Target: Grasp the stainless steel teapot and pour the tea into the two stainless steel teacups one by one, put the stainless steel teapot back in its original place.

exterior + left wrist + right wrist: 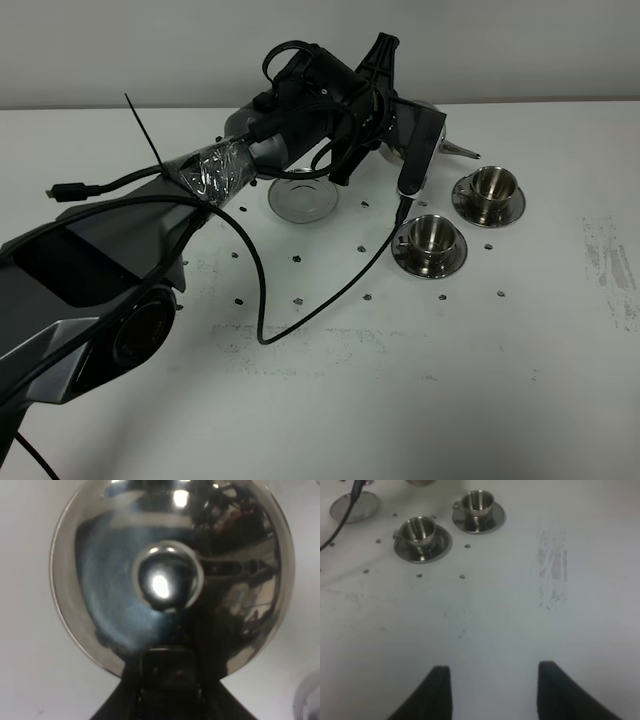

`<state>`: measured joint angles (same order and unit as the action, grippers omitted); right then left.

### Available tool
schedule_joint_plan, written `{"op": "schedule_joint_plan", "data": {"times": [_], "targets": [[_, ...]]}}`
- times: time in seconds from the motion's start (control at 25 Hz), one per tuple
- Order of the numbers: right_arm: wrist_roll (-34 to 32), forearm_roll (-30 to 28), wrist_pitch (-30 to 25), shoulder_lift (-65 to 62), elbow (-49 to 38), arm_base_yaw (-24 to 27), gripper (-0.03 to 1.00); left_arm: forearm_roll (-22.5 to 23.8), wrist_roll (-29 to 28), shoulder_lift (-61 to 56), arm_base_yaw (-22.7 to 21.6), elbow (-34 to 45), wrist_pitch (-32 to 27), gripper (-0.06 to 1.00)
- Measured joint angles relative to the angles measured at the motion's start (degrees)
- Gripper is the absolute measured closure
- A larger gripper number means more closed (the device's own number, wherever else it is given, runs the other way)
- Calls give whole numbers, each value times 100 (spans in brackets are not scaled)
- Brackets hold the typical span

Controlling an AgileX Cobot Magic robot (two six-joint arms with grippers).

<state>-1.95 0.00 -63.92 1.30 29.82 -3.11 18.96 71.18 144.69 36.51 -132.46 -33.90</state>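
Observation:
The stainless steel teapot (425, 140) is off its round steel base (303, 197) and sits behind my left gripper (385, 100); only its thin spout (464, 152) sticks out, towards the far teacup (491, 186). The left wrist view looks down on the domed lid (100, 580) and its knob (167, 580), with the dark handle (167, 680) where the gripper is shut on it. The near teacup (430, 236) stands on its saucer, as does the far one. My right gripper (492, 685) is open over bare table, short of both teacups (419, 530) (476, 502).
A black cable (300, 320) hangs from the left arm and loops over the table in front of the base. Small dark dots (297, 298) are scattered around the cups. A grey scuff mark (610, 270) lies at the right.

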Motion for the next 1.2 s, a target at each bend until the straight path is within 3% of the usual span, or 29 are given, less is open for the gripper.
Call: {"op": "schedule_joint_plan", "data": {"times": [0.6, 1.2], "targets": [[0, 0, 0, 0, 0, 0, 55, 945, -68, 51, 207, 0, 142, 73], [0, 0, 0, 0, 0, 0, 55, 1480, -88, 51, 355, 0, 424, 73]]}}
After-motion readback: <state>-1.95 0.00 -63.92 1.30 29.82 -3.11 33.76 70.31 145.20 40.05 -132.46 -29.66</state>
